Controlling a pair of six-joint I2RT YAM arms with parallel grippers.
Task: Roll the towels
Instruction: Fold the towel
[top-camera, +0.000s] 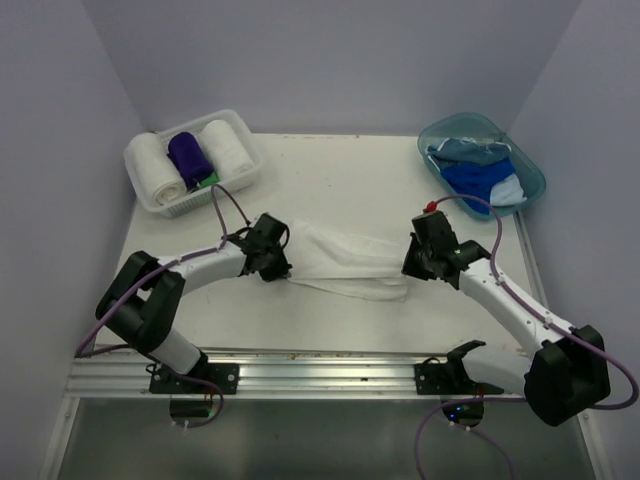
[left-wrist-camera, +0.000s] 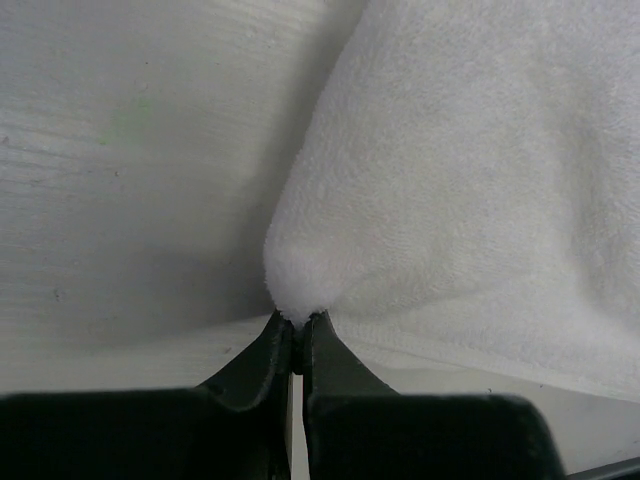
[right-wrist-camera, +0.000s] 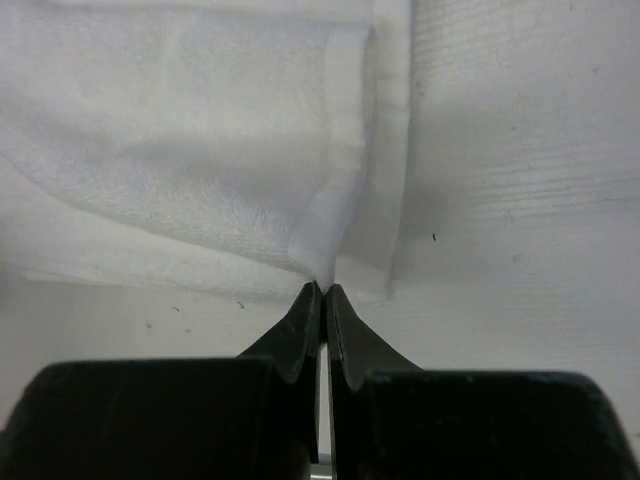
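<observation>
White towel (top-camera: 345, 260), opposite edges in left gripper (left-wrist-camera: 297, 325), right gripper (right-wrist-camera: 325, 290); basket (top-camera: 165, 207) well apart

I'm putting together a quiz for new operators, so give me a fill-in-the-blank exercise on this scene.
1. The left jaws and right jaws are each shut on an end of the ____ towel lying on the table.
2. In the lattice basket, a ____ roll sits between two white rolls.
3. The teal tub holds unrolled towels, all in shades of ____.

Missing words: white; purple; blue.
</observation>
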